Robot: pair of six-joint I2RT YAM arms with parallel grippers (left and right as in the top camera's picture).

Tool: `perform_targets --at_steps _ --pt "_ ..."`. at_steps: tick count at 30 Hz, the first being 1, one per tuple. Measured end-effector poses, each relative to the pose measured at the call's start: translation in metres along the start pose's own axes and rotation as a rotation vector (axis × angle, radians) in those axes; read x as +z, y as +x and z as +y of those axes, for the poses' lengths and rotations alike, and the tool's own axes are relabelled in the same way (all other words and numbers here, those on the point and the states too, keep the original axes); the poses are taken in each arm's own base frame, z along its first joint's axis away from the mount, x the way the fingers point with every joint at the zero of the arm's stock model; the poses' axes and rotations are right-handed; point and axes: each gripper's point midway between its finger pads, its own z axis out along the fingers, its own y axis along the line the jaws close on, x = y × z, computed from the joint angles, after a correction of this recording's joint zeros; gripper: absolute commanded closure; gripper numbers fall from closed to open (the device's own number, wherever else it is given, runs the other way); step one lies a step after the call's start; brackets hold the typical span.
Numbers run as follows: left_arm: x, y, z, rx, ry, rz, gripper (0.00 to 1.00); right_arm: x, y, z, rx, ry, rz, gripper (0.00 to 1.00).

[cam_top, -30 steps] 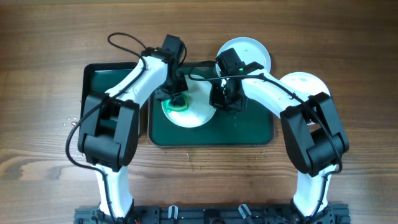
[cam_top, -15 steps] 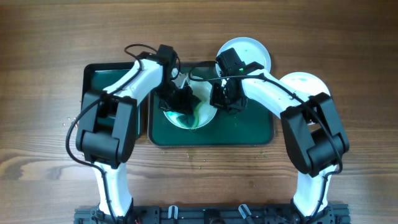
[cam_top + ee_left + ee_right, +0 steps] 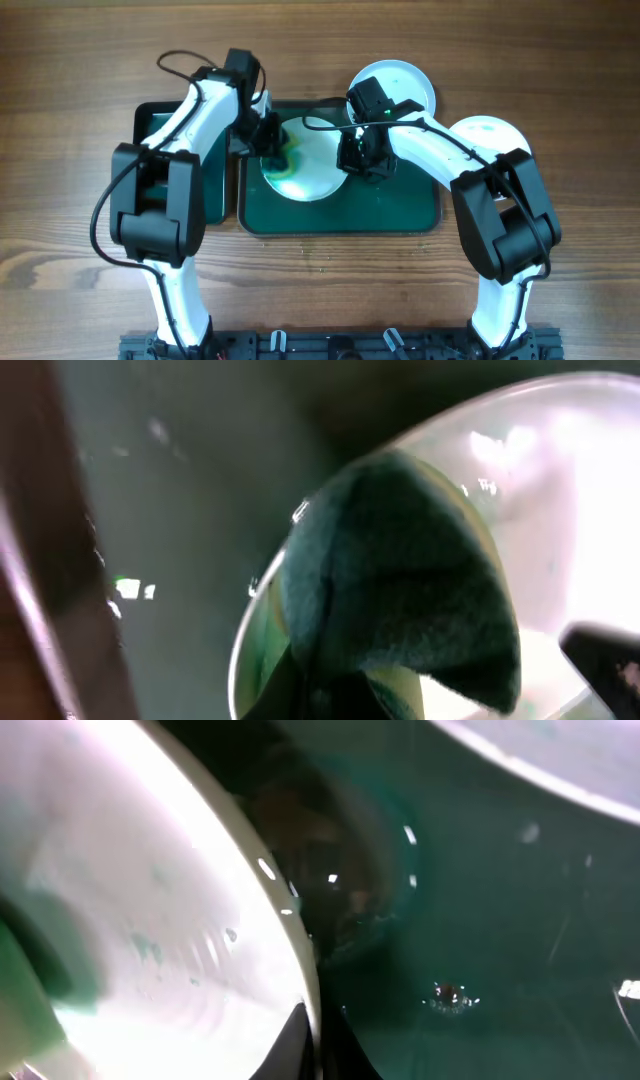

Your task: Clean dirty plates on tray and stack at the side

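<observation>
Glossy white plate (image 3: 318,182), fuzzy sponge (image 3: 400,590), matt wooden table (image 3: 60,80)

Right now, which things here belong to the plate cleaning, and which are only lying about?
Job: plate on the tray, being wiped; second plate at the tray's far edge; third plate right of the tray; large tray; sponge in the left gripper.
Lying about: smaller tray at the left.
</observation>
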Motion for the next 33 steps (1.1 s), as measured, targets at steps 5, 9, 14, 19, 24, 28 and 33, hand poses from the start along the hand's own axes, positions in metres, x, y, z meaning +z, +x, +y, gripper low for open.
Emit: perform_targets --at_steps 5,9,14,19,24,28,33 --pt "0.003 -0.022 -0.015 0.066 -0.071 -0.126 0.96 0.0 -0.002 -0.001 0.007 0.004 -0.008 0.96" --pt "0.005 -0.022 -0.022 0.093 -0.103 -0.147 0.96 0.0 -0.002 0.0 0.006 0.003 -0.009 0.96" --pt "0.006 -0.012 -0.025 0.108 -0.134 -0.116 0.96 0.0 -0.003 -0.001 0.005 0.005 -0.012 0.96" --pt "0.01 0.007 -0.044 0.175 -0.055 -0.042 0.96 0.0 -0.003 -0.001 0.001 0.008 -0.015 0.96" --pt "0.011 0.009 -0.073 0.257 0.087 -0.034 0.96 0.0 -0.003 -0.001 -0.002 0.008 -0.015 0.96" --pt "0.01 0.002 -0.073 0.257 0.105 -0.057 0.96 0.0 -0.003 -0.001 -0.002 0.009 -0.015 0.96" --pt "0.006 -0.011 -0.028 0.069 -0.072 -0.094 0.96 0.0 -0.003 -0.001 -0.002 0.008 -0.015 0.96"
